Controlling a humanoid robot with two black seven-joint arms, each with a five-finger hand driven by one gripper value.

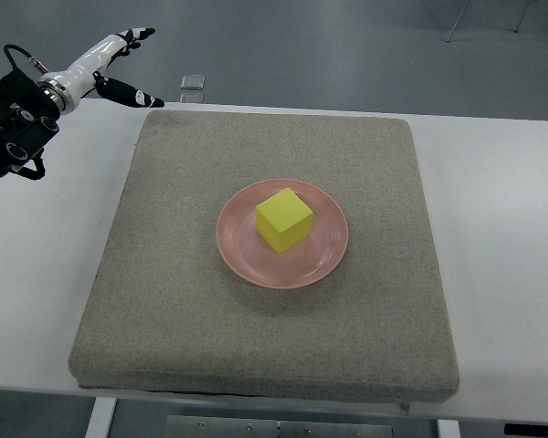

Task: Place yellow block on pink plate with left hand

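Observation:
A yellow block (284,219) rests on the pink plate (326,256), near its middle. The plate sits in the middle of a grey mat (164,274). My left hand (119,68) is raised at the top left, over the far left corner of the table, well away from the plate. Its fingers (132,38) are spread and hold nothing. My right hand does not show.
The mat lies on a white table (502,228). A small clear square object (193,82) lies on the floor beyond the table's far edge. Table legs show at the top right of the picture.

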